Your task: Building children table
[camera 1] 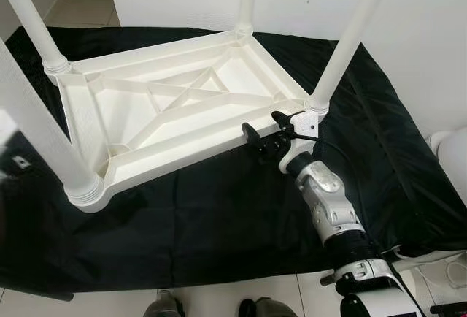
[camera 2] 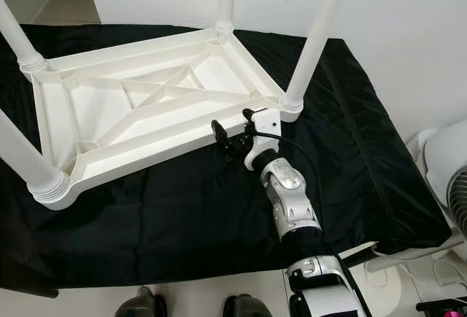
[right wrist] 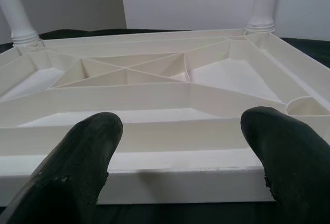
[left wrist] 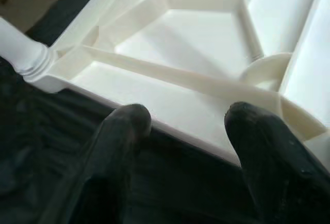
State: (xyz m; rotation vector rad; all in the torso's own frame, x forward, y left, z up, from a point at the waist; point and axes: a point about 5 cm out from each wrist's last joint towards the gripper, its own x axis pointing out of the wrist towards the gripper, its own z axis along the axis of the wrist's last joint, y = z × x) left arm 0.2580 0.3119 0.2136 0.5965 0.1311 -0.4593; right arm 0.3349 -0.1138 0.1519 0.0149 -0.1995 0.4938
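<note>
Left eye view: the white plastic table (camera 1: 182, 112) lies upside down on a black cloth (camera 1: 219, 215) spread over a work table, its legs (camera 1: 349, 39) pointing up and its ribbed underside facing the camera. Bare cloth lies between its near edge and the robot. The right gripper (camera 1: 266, 136) sits at that near edge, just beside the right corner leg.

Right eye view: a white fan (camera 2: 449, 178) stands past the cloth's right edge.

Left wrist view: the left gripper (left wrist: 183, 118) hangs over the cloth beside a table edge, fingers (left wrist: 121, 131) spread, holding nothing.

Right wrist view: the right fingers (right wrist: 93, 139) are spread wide just in front of the rim, gripping nothing.
</note>
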